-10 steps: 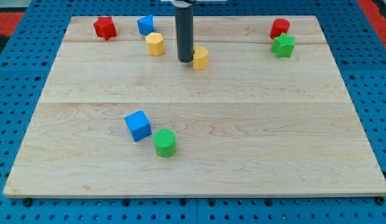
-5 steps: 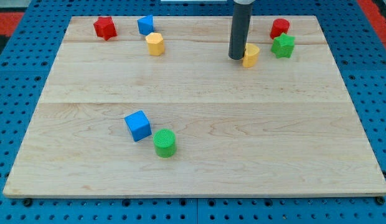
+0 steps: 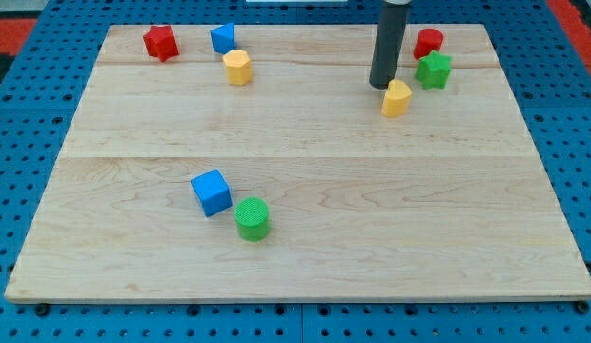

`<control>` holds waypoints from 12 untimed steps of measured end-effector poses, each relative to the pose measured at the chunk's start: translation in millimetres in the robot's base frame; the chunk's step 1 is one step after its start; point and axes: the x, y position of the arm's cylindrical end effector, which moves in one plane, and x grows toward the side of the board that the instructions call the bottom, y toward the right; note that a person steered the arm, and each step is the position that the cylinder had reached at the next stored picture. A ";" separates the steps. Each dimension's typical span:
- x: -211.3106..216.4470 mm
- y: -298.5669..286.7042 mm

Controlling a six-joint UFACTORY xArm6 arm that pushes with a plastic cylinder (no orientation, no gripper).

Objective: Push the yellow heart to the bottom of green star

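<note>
The yellow heart [image 3: 397, 98] lies on the wooden board [image 3: 295, 238] near the view's top right. The green star [image 3: 433, 70] sits up and to the right of it, a short gap apart. My tip [image 3: 381, 85] stands just above and left of the yellow heart, close to its upper left edge or touching it. The rod rises out of the view's top.
A red cylinder [image 3: 428, 42] sits just above the green star. A yellow hexagonal block [image 3: 237, 68], a blue block [image 3: 222, 38] and a red star-like block [image 3: 160, 42] sit at the top left. A blue cube [image 3: 212, 191] and green cylinder [image 3: 252, 218] lie lower left.
My tip has swept right along the top of the board, pushing the yellow heart from the middle toward the green star. In the last half second the heart slid slightly down and right.
</note>
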 end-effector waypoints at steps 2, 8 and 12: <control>22.5 -25.6; 49.8 45.5; 44.4 24.6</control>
